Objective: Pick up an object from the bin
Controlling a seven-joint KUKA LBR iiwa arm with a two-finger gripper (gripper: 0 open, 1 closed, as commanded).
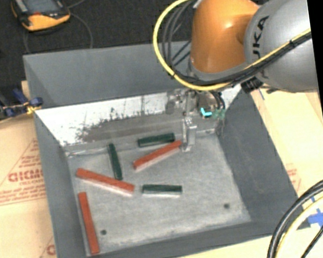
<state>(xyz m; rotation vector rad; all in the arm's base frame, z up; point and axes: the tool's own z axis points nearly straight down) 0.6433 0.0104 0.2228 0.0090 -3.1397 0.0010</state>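
Currently your pincer [187, 135] sits at the right end of the slanted red bar [158, 154] near the bin's [255, 160] back wall, likely lined up to grab it; can't tell if it's clenched or released

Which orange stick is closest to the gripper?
The slanted orange stick at the bin's middle; its right end lies beside the gripper, while the other two orange sticks lie further left.
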